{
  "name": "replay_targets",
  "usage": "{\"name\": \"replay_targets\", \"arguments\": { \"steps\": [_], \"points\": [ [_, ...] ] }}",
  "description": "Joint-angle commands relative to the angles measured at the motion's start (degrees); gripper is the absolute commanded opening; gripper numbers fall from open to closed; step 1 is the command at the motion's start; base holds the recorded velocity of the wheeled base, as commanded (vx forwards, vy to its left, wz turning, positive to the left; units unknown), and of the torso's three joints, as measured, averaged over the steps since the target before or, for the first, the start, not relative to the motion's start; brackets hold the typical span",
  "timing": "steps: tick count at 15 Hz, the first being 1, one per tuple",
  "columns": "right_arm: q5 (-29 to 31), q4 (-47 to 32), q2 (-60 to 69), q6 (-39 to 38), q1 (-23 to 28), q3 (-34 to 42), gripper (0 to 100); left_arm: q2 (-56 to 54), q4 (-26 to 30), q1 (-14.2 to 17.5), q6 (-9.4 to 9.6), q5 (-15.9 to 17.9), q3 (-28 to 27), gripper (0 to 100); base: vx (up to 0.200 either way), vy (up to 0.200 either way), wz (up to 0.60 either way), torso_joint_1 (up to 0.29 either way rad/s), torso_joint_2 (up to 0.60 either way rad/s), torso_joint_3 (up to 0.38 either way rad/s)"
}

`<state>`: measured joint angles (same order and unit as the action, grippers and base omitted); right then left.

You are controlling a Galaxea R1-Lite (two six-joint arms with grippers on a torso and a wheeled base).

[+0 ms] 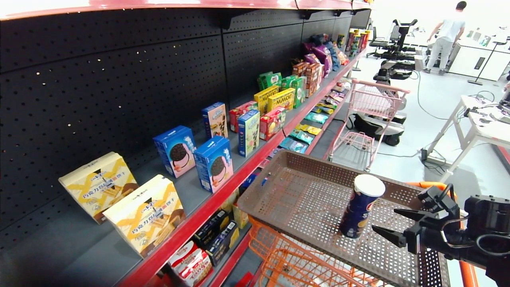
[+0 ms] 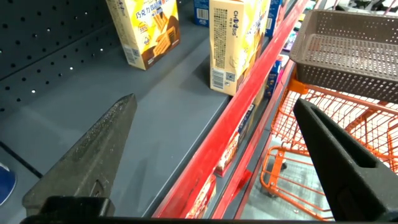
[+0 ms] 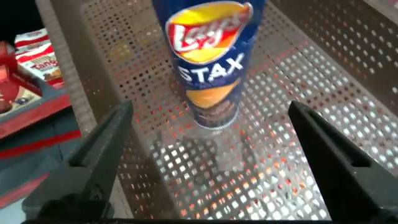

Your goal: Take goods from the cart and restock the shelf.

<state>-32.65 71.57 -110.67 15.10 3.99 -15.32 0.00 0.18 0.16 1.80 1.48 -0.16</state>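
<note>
Blue can (image 1: 360, 207), white-lidded in head view, stands before spread right pincer (image 1: 385, 220).

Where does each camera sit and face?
Head view: on the head, facing forward and down at the shelf and tray; the right gripper shows.
Left wrist view: on the left wrist, facing the shelf edge and cart; the open left gripper shows.
Right wrist view: on the right wrist, facing down at the can ahead of its open fingers.
Head and right wrist views share can and tray.
</note>
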Motion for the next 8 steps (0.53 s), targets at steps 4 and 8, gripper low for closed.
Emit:
{"name": "replay_targets", "arguments": {
  "steps": [4, 8],
  "points": [
    [-1.4, 2.8, -6.4, 2.4, 0.7, -5.3, 100, 0.0, 0.0, 0.0, -0.05, 0.0, 0.0, 100, 0.0, 0.0, 0.0, 0.0, 0.0, 0.0],
    [-3.5, 2.8, -9.2, 2.4, -0.4, -9.8, 100, 0.0, 0.0, 0.0, -0.05, 0.0, 0.0, 100, 0.0, 0.0, 0.0, 0.0, 0.0, 0.0]
  ]
}}
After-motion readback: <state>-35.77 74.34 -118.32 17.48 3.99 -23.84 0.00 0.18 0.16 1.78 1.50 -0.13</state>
